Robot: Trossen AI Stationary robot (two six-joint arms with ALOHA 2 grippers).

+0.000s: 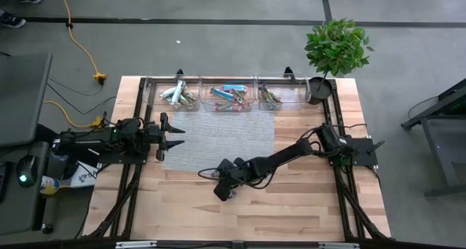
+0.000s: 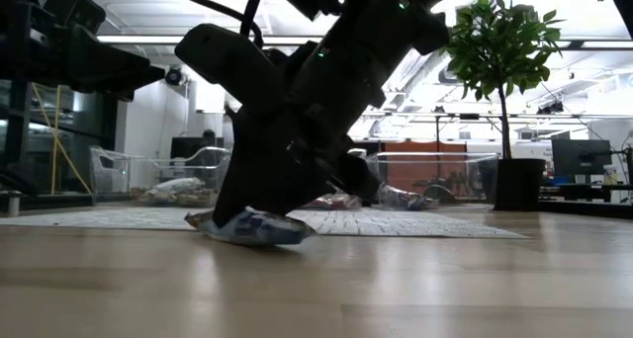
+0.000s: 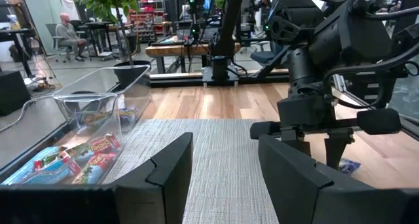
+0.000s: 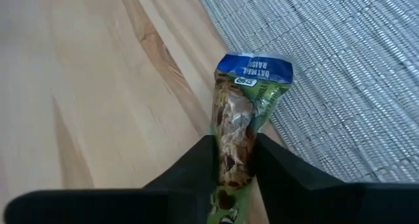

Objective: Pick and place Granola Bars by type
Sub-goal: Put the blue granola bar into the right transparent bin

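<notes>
Room: bare wood is seen beside the right gripper (image 4: 234,160), the grey mat (image 4: 340,73) edge just ahead | Bar: the granola bar (image 4: 239,129) lies between the fingers, its blue end protruding | Jaws: right closing on the bar; left gripper (image 3: 222,165) released above the mat.

Mat (image 1: 218,136) on table (image 1: 291,205), centre-rear. Three bins (image 1: 229,96) in row behind mat, bars inside. Plant (image 1: 335,49) right of bins. One bar (image 4: 242,119) on table at mat's front edge, between right gripper (image 4: 232,162) fingers.
</notes>
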